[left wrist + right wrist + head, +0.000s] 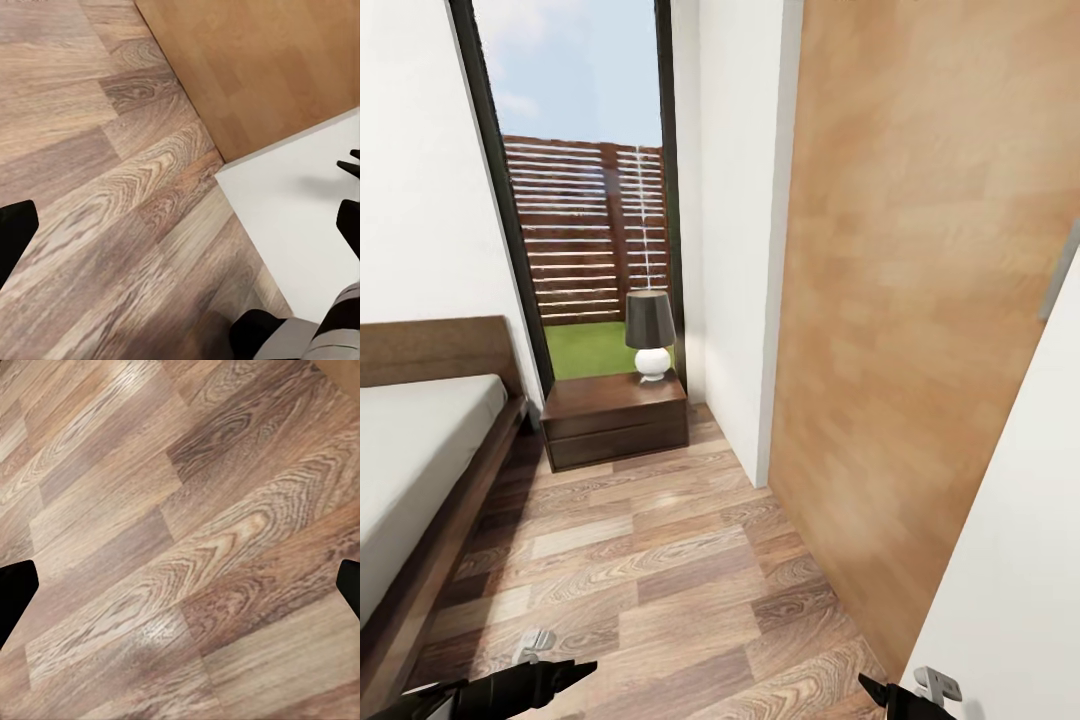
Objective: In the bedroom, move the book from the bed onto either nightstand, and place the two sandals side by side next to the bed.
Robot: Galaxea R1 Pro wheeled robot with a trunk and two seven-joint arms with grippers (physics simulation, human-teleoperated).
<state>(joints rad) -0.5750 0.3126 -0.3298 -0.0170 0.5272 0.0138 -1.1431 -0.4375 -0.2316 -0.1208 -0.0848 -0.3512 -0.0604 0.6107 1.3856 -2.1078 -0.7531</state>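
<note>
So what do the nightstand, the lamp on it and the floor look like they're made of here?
Nightstand: dark brown wood, smooth matte finish, faint grain on top. Lamp: dark shade, probably fabric, on a glossy white round base, likely ceramic, though the render leaves it open. Floor: wood-look planks in mixed brown tones with strong grain and a slight sheen, either laminate or real wood.

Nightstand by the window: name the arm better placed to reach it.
Left, probably. The nightstand stands ahead beside the bed, toward the left hand; the right hand sits by the wooden door. Both are far off.
</note>
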